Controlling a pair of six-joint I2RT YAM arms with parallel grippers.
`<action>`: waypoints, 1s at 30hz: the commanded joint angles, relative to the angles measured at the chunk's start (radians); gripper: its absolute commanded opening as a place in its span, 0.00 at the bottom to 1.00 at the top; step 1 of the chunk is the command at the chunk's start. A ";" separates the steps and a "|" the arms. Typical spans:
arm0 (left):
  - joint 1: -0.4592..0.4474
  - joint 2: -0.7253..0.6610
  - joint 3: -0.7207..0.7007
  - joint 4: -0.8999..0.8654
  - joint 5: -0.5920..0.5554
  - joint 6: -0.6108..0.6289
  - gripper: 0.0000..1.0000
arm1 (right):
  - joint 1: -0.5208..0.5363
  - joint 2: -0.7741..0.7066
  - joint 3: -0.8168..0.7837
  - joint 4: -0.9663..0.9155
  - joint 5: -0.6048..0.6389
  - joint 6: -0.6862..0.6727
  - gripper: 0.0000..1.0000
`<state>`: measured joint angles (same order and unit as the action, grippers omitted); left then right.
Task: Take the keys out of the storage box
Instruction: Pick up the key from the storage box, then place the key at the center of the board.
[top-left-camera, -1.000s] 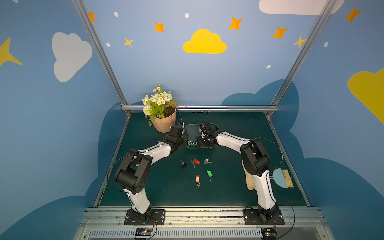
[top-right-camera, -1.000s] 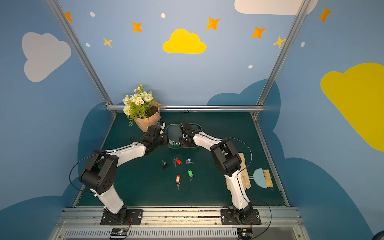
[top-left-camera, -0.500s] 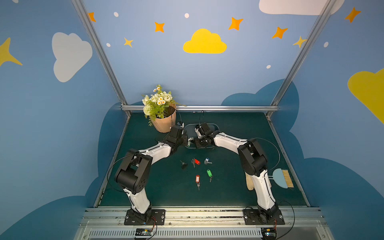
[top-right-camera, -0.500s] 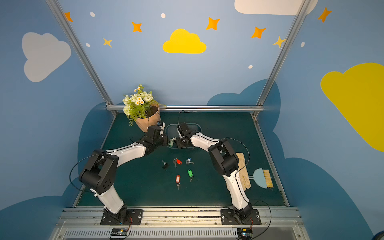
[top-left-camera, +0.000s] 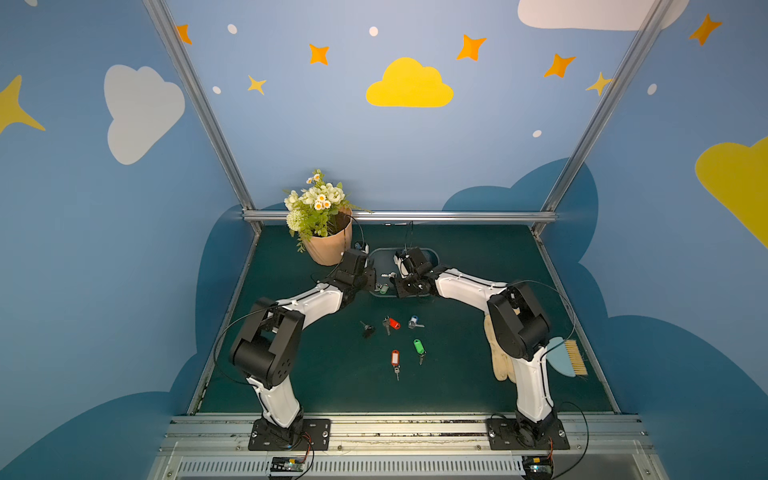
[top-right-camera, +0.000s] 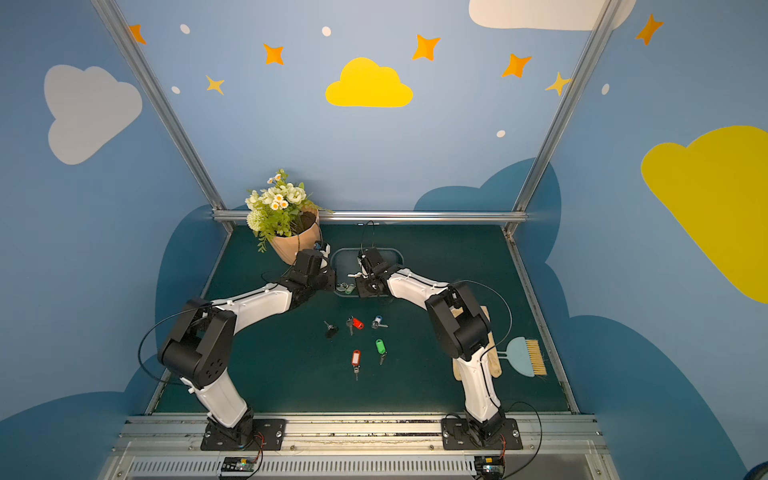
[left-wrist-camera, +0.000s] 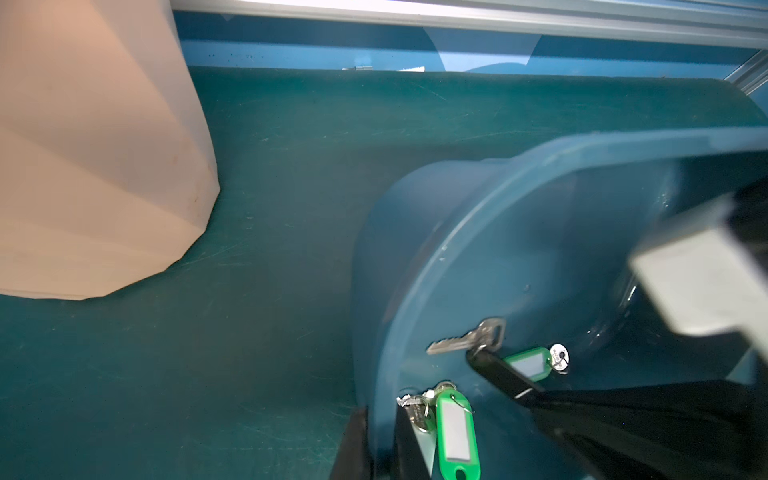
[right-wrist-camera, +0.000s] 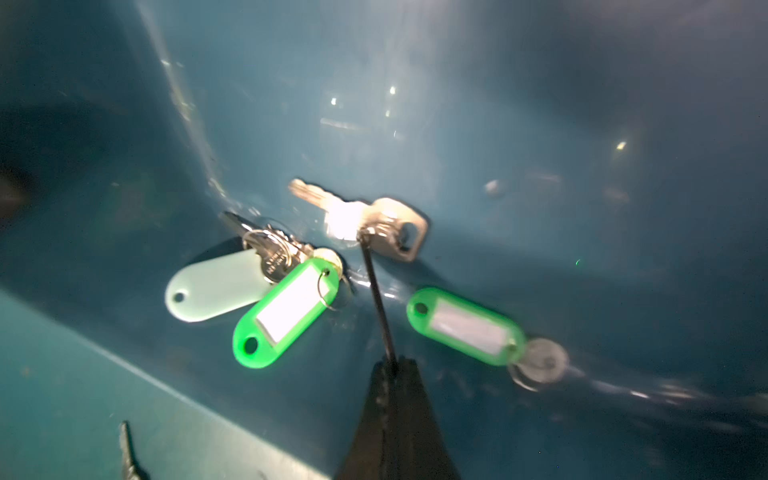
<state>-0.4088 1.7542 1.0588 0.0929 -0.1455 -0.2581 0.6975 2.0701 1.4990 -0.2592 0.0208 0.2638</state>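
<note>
The blue-grey storage box stands at the back of the mat, right of the flowerpot. My left gripper is shut on its near-left wall. My right gripper reaches into the box, shut on a thin black tag with a silver key at its far end. Two green-tagged keys and a whitish-tagged one lie on the box floor. Several keys rest on the mat in front, with tags in black, red, blue and green.
The peach flowerpot stands right beside my left wrist. A cream glove and a light-blue brush lie at the right, partly behind the right arm. A metal rail bounds the back of the mat.
My right gripper has gone from part open to shut, now pinching the black tag, and shifted slightly left inside the box. The left arm has stayed on the box wall.
</note>
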 joint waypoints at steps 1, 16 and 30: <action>-0.004 0.017 0.024 -0.049 -0.009 0.005 0.02 | -0.007 -0.092 -0.033 0.039 0.024 -0.036 0.00; 0.002 0.030 0.021 -0.032 0.006 -0.004 0.02 | 0.099 -0.533 -0.498 0.271 -0.353 -0.236 0.00; 0.029 0.035 0.019 -0.022 0.064 -0.032 0.02 | 0.303 -0.394 -0.628 0.436 -0.388 -0.210 0.00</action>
<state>-0.3862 1.7748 1.0637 0.0830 -0.1085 -0.2935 0.9936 1.6413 0.8658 0.1165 -0.3534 0.0471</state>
